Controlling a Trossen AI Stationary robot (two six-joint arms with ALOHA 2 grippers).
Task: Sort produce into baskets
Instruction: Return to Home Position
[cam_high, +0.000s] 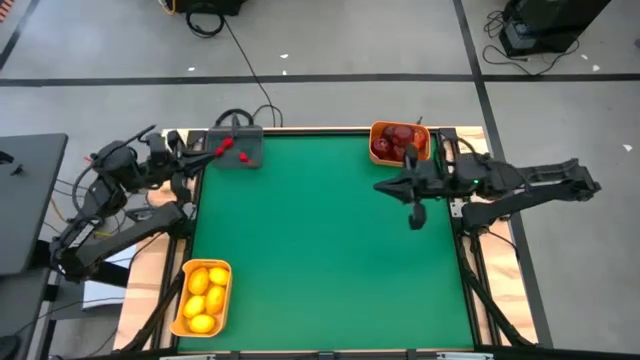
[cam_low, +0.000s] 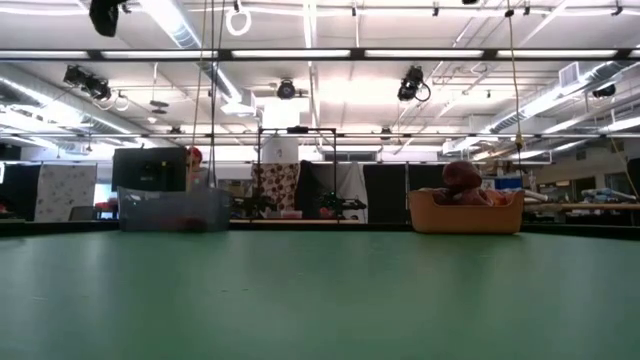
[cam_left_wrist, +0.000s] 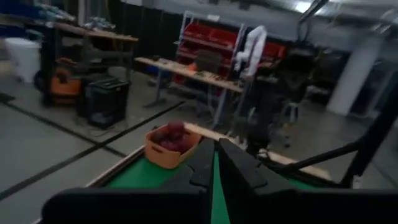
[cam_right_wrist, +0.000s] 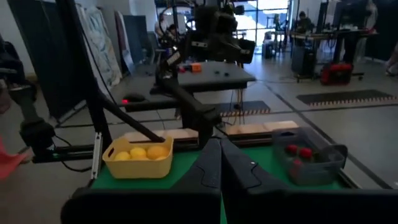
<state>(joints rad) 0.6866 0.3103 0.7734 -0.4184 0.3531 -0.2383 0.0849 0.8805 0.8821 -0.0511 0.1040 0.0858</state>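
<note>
The left gripper and right gripper hang closed and empty; the near-left lemons look light and slick, best pinched across the middle.

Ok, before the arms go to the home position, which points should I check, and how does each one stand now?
1. Green table free of loose produce: ok, none lies on it.
2. Yellow fruits inside their orange bin: ok.
3. Dark red fruits inside the second orange bin: ok.
4. Small red bits inside the grey tray: ok.
5. Right gripper empty: ok, shut, over bare table near the red fruits.
6. Left gripper empty: ok, shut, at the table's left edge.
</note>
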